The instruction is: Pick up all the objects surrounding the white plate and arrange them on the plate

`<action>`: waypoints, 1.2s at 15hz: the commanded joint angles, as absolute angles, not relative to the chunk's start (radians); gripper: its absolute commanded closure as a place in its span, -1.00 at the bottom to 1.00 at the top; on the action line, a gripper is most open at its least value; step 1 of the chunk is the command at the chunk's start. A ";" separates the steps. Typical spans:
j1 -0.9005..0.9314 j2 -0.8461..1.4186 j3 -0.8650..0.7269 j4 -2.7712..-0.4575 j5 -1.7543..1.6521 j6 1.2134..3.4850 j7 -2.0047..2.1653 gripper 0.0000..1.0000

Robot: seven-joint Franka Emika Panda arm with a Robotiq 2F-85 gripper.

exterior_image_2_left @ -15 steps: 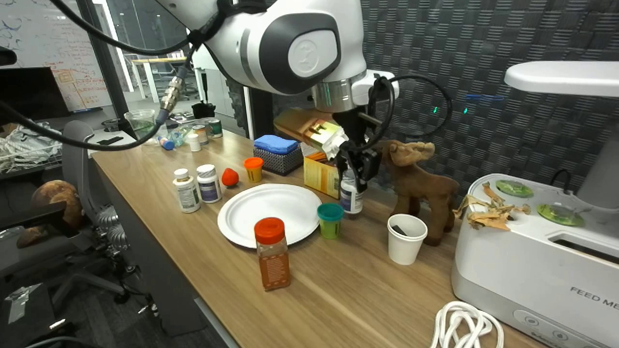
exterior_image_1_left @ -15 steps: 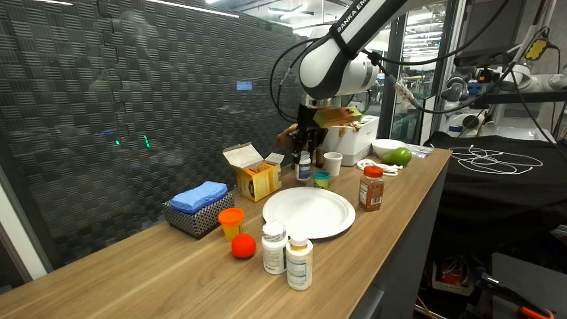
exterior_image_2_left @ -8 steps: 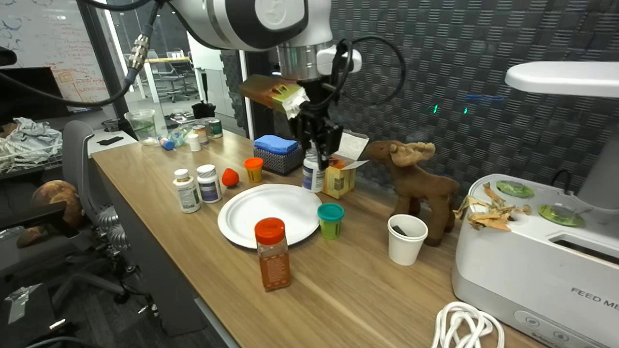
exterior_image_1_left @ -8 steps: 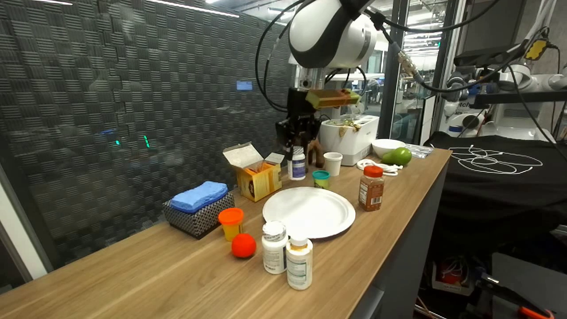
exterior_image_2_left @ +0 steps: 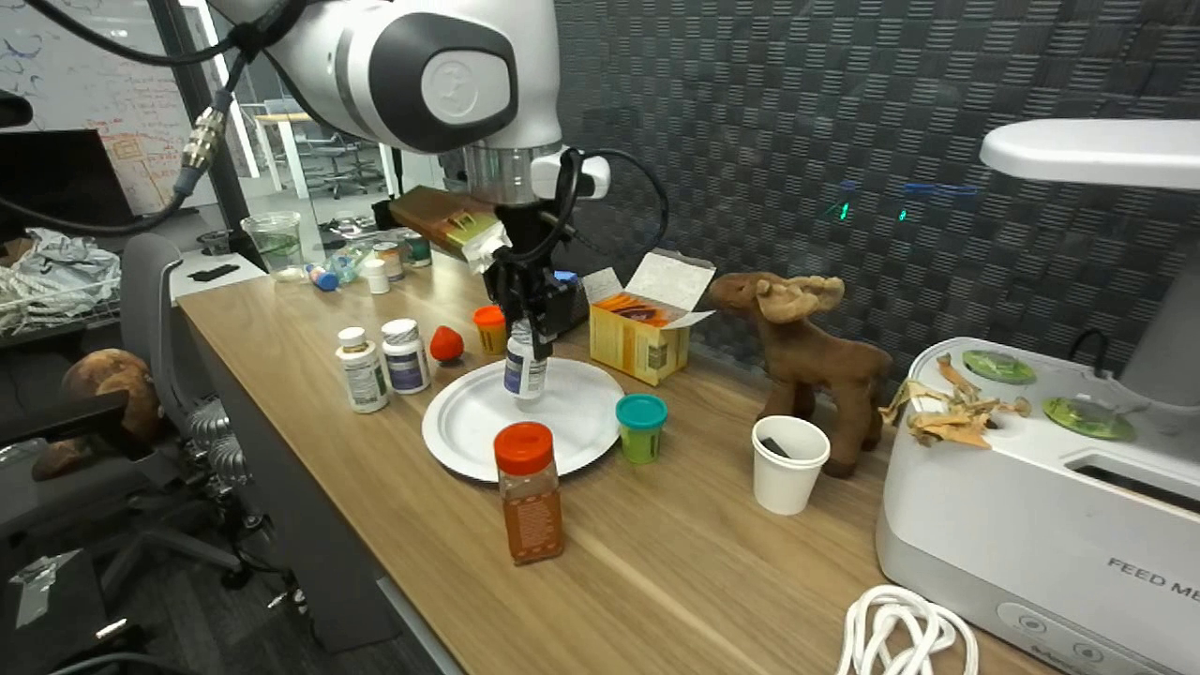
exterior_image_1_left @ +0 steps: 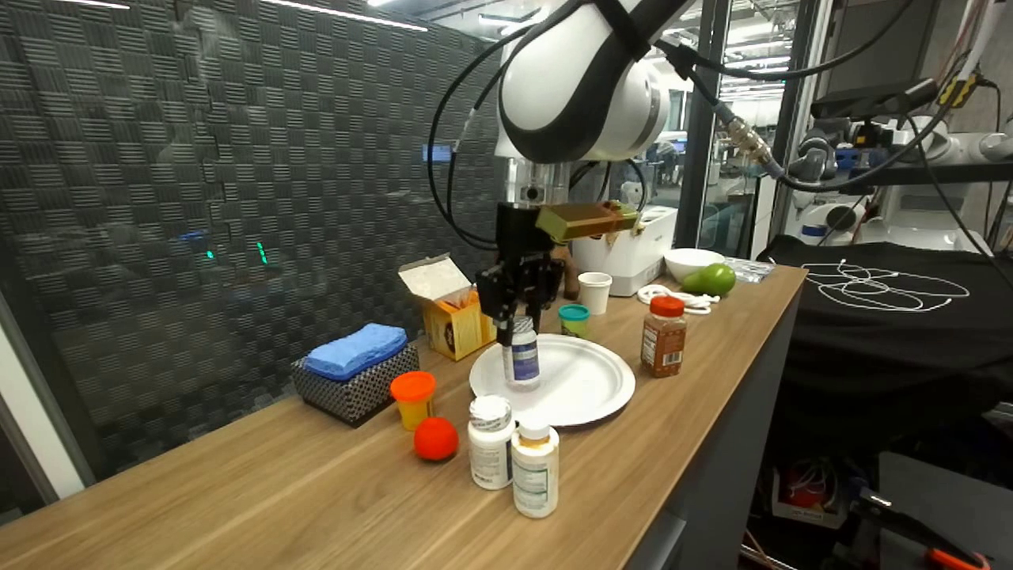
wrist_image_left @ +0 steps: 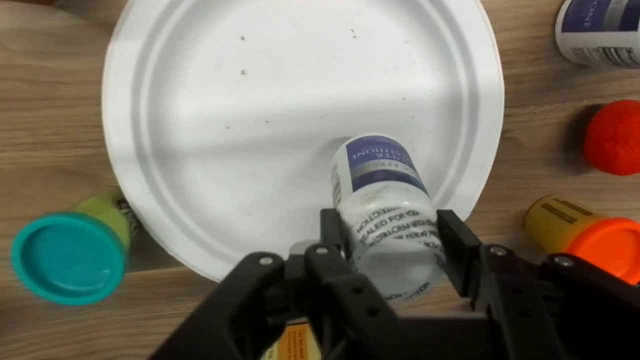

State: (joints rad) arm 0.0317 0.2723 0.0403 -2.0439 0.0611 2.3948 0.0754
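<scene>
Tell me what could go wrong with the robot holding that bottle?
The tool grips the bottle near its cap, so it might tip on release. The green tub stands close beside the white plate, so a sideways swing might knock it. Later, the roundish red ball could roll when touched.

A bottle (wrist_image_left: 386, 212) is over, perhaps on, the plate (wrist_image_left: 290, 90), between tub (wrist_image_left: 70, 257) and ball (wrist_image_left: 615, 137).

I saw a smooth, matt plate (wrist_image_left: 290, 95), a shiny plastic teal tub (wrist_image_left: 70, 257), a wood-grained table (exterior_image_1_left: 261, 491) and a fuzzy cloth moose (exterior_image_2_left: 825, 370).
</scene>
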 commanded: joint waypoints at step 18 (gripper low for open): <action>0.039 0.224 0.050 -2.149 0.051 2.543 0.041 -0.64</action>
